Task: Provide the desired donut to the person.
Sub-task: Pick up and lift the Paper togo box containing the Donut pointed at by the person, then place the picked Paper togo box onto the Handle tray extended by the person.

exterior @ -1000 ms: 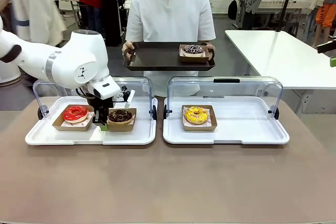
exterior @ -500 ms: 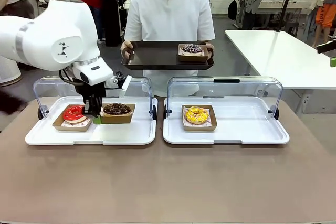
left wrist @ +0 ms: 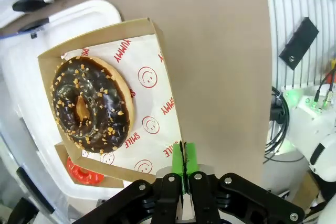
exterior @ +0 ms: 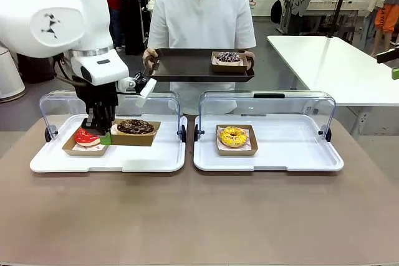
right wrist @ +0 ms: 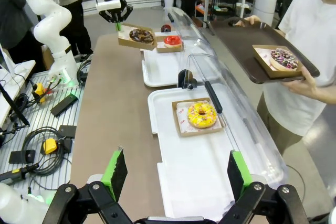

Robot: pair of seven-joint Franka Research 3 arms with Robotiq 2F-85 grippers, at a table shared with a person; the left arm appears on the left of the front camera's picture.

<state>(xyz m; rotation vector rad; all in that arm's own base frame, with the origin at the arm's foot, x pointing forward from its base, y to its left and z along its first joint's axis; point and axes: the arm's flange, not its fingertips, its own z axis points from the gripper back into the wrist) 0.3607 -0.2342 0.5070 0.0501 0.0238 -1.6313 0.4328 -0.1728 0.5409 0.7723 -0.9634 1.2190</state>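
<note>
My left gripper is shut on the rim of a cardboard box holding a chocolate donut with nut bits, lifted just above the left white tray. In the left wrist view its green pads pinch the box edge beside the chocolate donut. The person stands at the far side holding a dark brown tray that carries a boxed sprinkled donut. My right gripper hangs open off to the right of the right white tray; farther off it sees the lifted chocolate donut.
A red donut stays boxed on the left white tray. A yellow donut sits boxed on the right white tray. Clear lids stand open behind both trays. Bare brown table lies in front.
My left arm has risen and shifted left, lifting the chocolate donut's box off the white tray. The person and the brown tray have stayed put.
</note>
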